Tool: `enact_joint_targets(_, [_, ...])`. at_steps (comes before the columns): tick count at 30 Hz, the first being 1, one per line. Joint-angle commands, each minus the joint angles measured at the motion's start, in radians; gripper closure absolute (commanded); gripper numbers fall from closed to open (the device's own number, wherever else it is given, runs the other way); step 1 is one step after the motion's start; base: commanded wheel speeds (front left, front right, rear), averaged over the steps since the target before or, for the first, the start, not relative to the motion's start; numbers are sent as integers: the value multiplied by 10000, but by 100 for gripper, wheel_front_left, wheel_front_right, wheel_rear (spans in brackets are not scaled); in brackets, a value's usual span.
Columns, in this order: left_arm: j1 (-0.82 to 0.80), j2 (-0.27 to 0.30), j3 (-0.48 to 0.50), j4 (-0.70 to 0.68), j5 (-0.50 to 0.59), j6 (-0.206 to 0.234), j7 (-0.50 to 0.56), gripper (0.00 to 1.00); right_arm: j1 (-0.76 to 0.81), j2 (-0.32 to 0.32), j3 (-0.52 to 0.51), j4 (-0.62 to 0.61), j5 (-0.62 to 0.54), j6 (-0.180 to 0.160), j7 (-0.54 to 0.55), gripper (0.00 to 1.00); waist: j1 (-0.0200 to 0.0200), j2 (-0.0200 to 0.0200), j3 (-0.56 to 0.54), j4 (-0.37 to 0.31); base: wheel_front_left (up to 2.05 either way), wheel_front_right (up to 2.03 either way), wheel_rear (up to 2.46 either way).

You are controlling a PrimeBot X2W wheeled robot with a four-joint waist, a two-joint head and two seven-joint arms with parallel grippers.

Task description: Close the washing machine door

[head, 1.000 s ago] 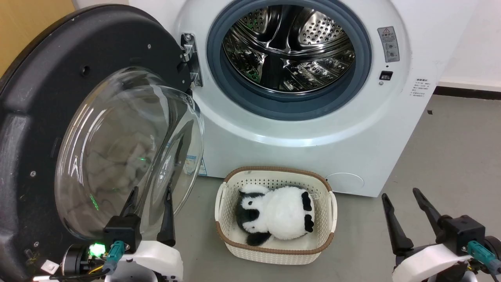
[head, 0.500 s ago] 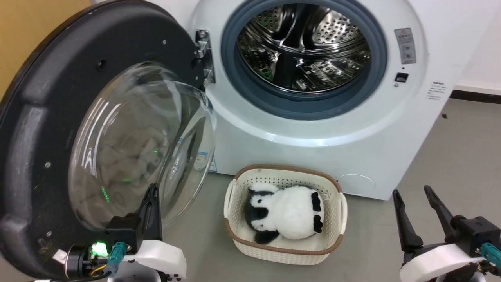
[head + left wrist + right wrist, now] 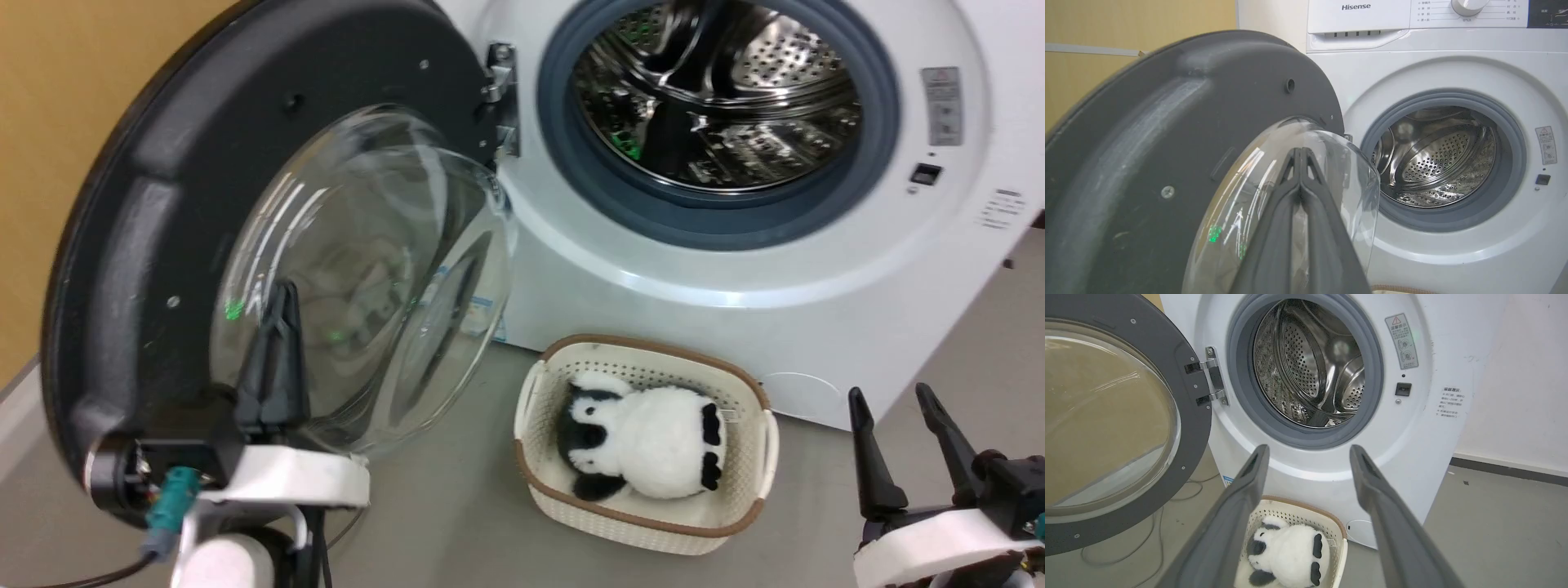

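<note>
Far left: yellow wall [image 3: 49,163].

The washing machine door [image 3: 163,204] stands wide open, swung out to the left on its metal hinge [image 3: 500,98], inner face toward the head camera. Wide black rim, with the clear glass bowl [image 3: 367,269] bulging out of it.

Left gripper [image 3: 282,294]: raised in front of the lower left of the glass bowl, fingers pressed together with nothing between them. In the left wrist view the joined tips [image 3: 1300,152] overlap the bowl's upper edge. Cannot tell whether they touch the glass.

Centre: the washing machine [image 3: 653,302], white, front-loading. Grey gasket [image 3: 588,171] rings the perforated steel drum [image 3: 718,106]. The left wrist view shows the "Hisense" lettering [image 3: 1356,7] and a dial [image 3: 1468,5] on the top panel.

On the grey floor [image 3: 457,506], just before the machine's base: cream basket with a brown rim [image 3: 653,345] holding a black-and-white plush panda [image 3: 653,441]. A thin cable [image 3: 1147,539] lies on the floor under the open door.

Right of the drum opening: a warning sticker [image 3: 941,106], with the dark latch socket [image 3: 925,173] below it.

Lower right: right gripper [image 3: 890,392], fingers spread wide and empty, well apart from the machine and the basket. In the right wrist view the fingers frame the lower gasket and the basket.
</note>
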Motion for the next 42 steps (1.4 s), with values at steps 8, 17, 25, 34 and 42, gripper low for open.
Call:
enact_joint_targets(8, [-914, 9, 722, -821, -441, -562, -261, 100, -170, 16, -292, 3, 231, 4, -257, 0, 0, 0, 153, 773, 0, 0, 0])
enact_joint_targets(17, [-1710, 10, 2085, -1141, -1876, -881, -449, 100, -237, 19, -518, -39, 304, 4, -444, 0, 0, 0, 356, 1490, 0, 0, 0])
enact_joint_targets(25, [-2313, 11, 3778, -765, -4096, -1102, -616, 100, -431, 21, -558, -45, 298, 5, -611, 0, 0, 0, 639, 1914, 0, 0, 0])
enact_joint_targets(34, [-2663, 33, 4636, 174, -6945, -1195, -783, 100, -591, 23, -611, -20, 299, 5, -779, 0, 0, 0, 855, 2313, 0, 0, 0])
enact_joint_targets(42, [-2654, 432, 4701, 2156, -9815, -1283, -85, 100, -734, 25, -734, -47, 313, 6, -945, 0, 0, 0, 1088, 2685, 0, 0, 0])
